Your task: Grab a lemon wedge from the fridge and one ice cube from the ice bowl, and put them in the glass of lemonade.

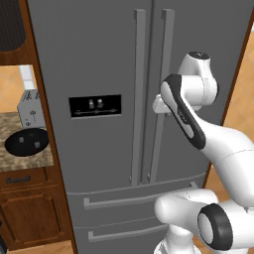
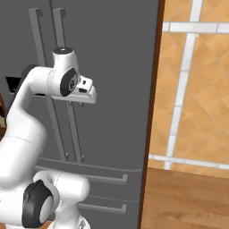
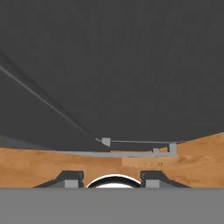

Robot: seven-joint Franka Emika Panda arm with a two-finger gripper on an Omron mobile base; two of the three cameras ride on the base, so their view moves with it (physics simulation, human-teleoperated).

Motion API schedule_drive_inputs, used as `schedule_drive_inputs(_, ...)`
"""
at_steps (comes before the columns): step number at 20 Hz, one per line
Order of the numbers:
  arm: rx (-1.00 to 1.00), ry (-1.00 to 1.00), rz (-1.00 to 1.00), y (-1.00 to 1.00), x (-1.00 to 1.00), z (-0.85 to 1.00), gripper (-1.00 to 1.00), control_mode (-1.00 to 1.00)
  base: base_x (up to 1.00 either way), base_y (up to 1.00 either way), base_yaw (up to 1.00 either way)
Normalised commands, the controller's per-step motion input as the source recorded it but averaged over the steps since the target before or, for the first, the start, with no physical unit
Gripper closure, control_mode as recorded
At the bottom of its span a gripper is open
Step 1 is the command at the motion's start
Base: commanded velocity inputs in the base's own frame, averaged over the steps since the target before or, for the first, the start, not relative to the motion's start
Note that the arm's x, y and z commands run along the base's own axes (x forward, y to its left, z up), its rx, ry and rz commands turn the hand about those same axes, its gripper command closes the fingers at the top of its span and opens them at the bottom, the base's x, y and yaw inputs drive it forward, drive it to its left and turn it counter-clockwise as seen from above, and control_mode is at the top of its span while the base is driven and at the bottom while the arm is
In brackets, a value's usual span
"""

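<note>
The grey steel fridge (image 1: 99, 59) stands with both doors closed, so the lemon wedge is hidden. My gripper (image 2: 77, 104) hangs in front of the right door, beside its long vertical handle (image 1: 166, 54), fingers pointing down. In the hand view my gripper (image 3: 111, 179) is open with nothing between the fingertips (image 3: 70, 178), looking down the door (image 3: 113, 65) to the floor. A black round bowl (image 1: 26, 141) with a few pale bits sits on the left counter; I cannot tell whether it is the ice bowl. The glass of lemonade is out of view.
A grey box-like block with dark marks stands on the granite counter (image 1: 34, 161) left of the fridge, above wooden drawers (image 1: 22, 179). Two fridge drawers (image 1: 119, 201) sit below the doors. A tiled wall (image 2: 197, 80) and wooden floor (image 2: 188, 201) lie to the right.
</note>
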Motion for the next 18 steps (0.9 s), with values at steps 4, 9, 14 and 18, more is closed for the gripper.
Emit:
schedule_drive_inputs(4, 0.00, 0.00, 0.00, 0.00, -0.26, 0.00, -1.00, -1.00, 0.00, 0.00, 0.00)
schedule_drive_inputs(9, 0.00, 0.00, 0.00, 0.21, -0.47, 0.00, -1.00, -1.00, 0.00, 0.00, 0.00)
schedule_drive_inputs(14, 0.00, -0.06, 0.00, 0.20, -0.23, 0.00, -1.00, -1.00, 0.00, 0.00, 0.00)
schedule_drive_inputs(18, 0.00, -0.14, -0.05, 0.09, -0.03, 0.00, -1.00, -1.00, 0.00, 0.00, 0.00)
